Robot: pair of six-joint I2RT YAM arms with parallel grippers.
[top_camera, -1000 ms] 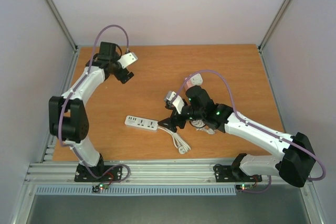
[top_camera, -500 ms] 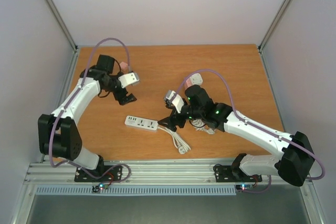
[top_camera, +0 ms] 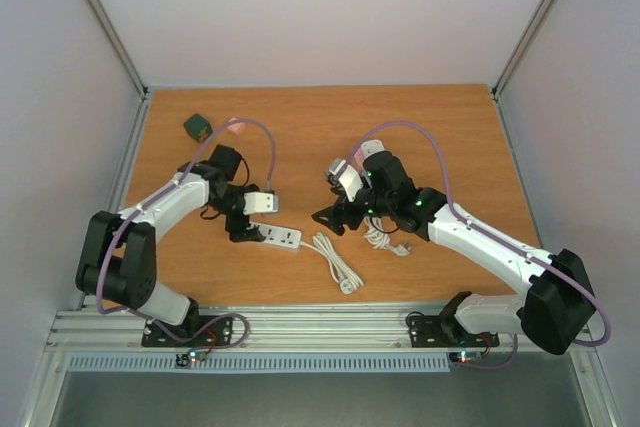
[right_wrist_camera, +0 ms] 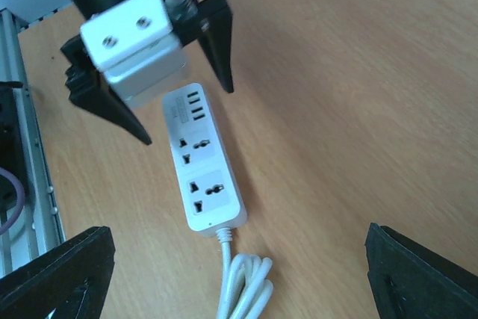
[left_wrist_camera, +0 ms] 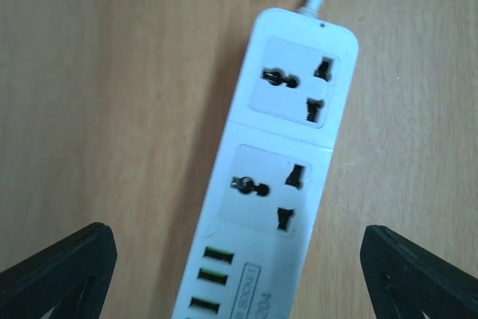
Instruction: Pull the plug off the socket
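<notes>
Overhead from behind, left wrist close looking down, right wrist farther, all share power strip [left_wrist_camera: 276,177]

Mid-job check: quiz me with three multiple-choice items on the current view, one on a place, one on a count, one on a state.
1. Where is the left gripper?
A) over the power strip's USB end
B) at the far corner
C) parked by its base

2. How many three-hole sockets does the power strip have?
A) one
B) two
C) four

3. What state are the sockets in?
A) both empty
B) one holds a plug
C) both hold plugs

Answers:
1 A, it straddles the USB end in the left wrist view.
2 B, two socket faces show there.
3 A, every hole is bare.
</notes>
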